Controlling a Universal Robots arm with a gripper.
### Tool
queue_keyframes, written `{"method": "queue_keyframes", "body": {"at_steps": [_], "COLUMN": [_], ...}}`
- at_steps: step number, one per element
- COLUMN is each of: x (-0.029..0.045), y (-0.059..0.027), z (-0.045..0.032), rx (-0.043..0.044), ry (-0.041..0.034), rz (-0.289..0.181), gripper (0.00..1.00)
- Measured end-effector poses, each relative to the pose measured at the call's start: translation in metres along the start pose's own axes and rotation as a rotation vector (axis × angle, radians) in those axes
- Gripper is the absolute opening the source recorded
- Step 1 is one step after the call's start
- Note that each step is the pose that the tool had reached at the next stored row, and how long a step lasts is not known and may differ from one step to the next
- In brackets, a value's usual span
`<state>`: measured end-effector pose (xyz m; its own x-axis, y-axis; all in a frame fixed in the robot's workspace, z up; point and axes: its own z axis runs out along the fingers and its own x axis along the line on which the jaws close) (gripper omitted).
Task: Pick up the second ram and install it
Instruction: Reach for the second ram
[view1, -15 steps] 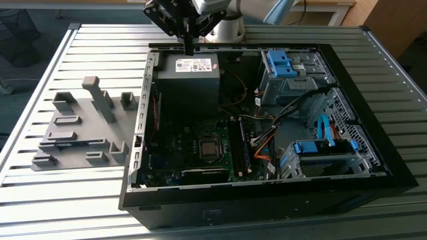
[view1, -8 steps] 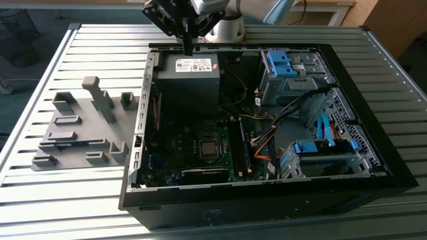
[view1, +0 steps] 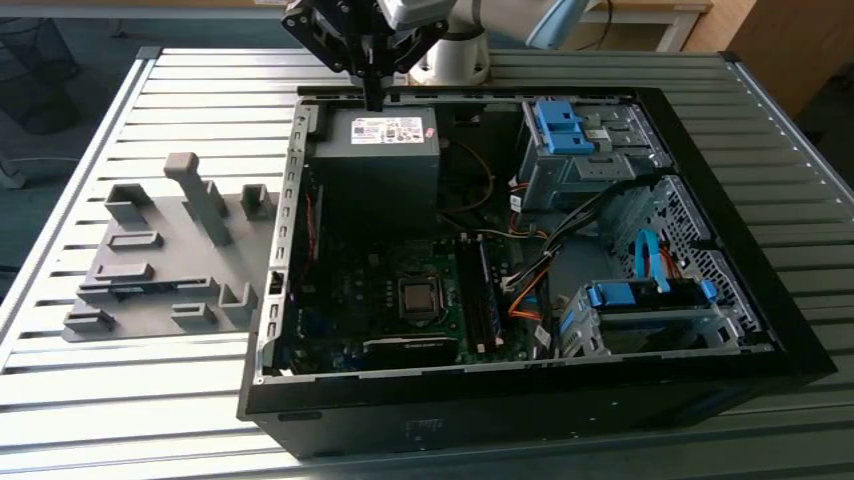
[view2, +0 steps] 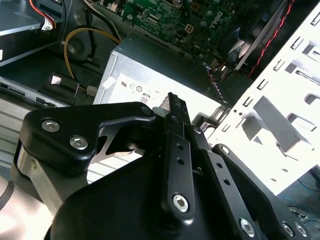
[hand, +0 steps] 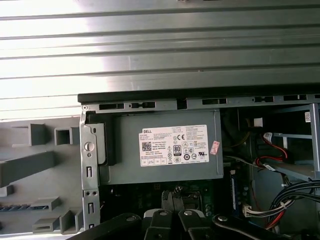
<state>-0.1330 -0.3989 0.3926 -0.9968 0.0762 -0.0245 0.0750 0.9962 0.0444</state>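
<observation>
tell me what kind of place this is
Probably a robotics lab bench: an open computer case on a slatted metal table, a grey fixture plate beside it, a robot gripper above the case.

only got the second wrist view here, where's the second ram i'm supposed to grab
Observer: In the exterior view a long dark stick, apparently the second ram, lies in the grey fixture, on the exterior view's left of the computer case.
Operator: where's the gripper relative to it
Observer: The gripper hangs over the power supply at the case's far end in that view, apart from the fixture.
Operator: are the memory slots free
Observer: The slots run beside the processor socket; whether any holds a stick, I cannot tell.
</observation>
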Motion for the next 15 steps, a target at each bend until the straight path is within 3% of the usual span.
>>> {"method": "queue_keyframes", "body": {"at_steps": [15], "x": [0.004], "y": [-0.0003], "z": [0.0001], "rx": [0.0], "ry": [0.0], "rz": [0.0], "gripper": [0.11]}}
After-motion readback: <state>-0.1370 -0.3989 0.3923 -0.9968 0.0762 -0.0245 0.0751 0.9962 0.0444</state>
